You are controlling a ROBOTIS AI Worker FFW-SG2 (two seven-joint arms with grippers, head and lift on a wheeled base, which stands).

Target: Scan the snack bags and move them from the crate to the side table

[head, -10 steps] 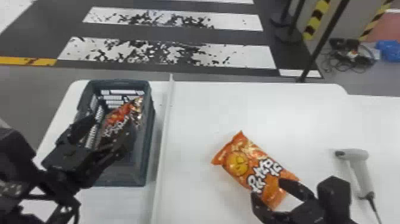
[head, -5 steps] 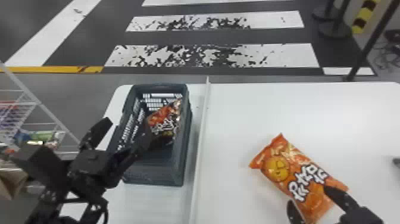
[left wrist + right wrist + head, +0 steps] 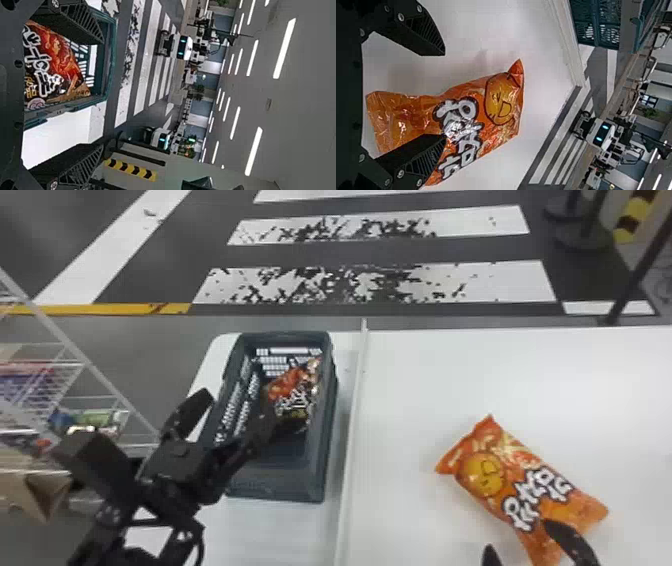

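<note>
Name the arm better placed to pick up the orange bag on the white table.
Right, most likely: the right gripper is open close by the orange bag, while the left gripper is open over at the crate, across the white strip.

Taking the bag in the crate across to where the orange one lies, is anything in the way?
Yes: the crate's right wall, close beside the bag, then a narrow white strip along the table, which looks slightly raised. Lifting the bag over both should probably do.

There are two snack bags [image 3: 515, 485] and one crate [image 3: 287, 482]
</note>
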